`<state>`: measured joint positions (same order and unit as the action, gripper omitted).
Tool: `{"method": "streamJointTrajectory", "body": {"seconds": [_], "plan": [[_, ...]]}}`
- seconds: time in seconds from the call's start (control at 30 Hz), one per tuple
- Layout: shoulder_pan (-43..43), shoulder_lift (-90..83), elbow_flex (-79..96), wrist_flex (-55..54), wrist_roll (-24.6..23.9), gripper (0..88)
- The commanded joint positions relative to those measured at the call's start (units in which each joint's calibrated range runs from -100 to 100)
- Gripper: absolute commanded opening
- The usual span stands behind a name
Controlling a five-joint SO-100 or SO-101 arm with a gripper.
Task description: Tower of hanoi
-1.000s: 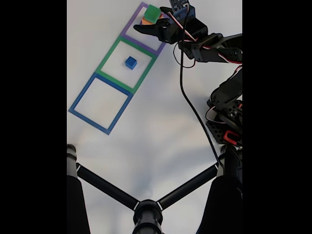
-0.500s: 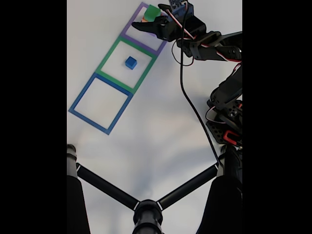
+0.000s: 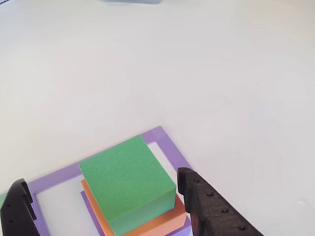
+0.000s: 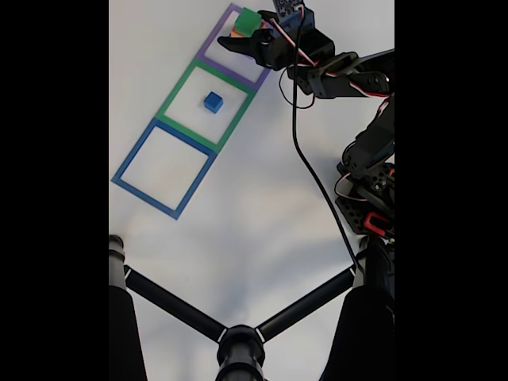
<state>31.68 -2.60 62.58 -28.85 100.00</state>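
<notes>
Other view: gripper (image 3: pixel 101 196) cut by bottom edge, only two black fingertips (image 3: pixel 211 206) show, w/ gap betw them; contact w/ green block (image 3: pixel 128 179) can't be told. Orange block (image 3: pixel 157 223) mostly hidden under green, bottom cut off. Purple frame (image 3: pixel 167 145) cut at left & bottom. Fixed view: stack (image 4: pixel 247 22) too small to tell layers; arm (image 4: pixel 341 75) cut by black bar at right; blue cube (image 4: pixel 213 101) tiny.

Bright, even light washes out the white table (image 4: pixel 262 206), shadows are faint, and both views look slightly soft.
</notes>
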Motion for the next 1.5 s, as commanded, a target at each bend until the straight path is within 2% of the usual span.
{"method": "streamJointTrajectory", "body": {"seconds": [0.0, 0.57, 0.9, 1.47], "plan": [[-1.07, -0.76, -2.20, -1.30, 0.00, 33.5], [-1.83, -0.20, -3.38, -1.22, 0.00, 25.3], [-1.83, 0.04, -3.65, -0.65, 0.00, 15.4], [-1.98, 0.04, -5.65, 1.69, 0.00, 8.4]]}}
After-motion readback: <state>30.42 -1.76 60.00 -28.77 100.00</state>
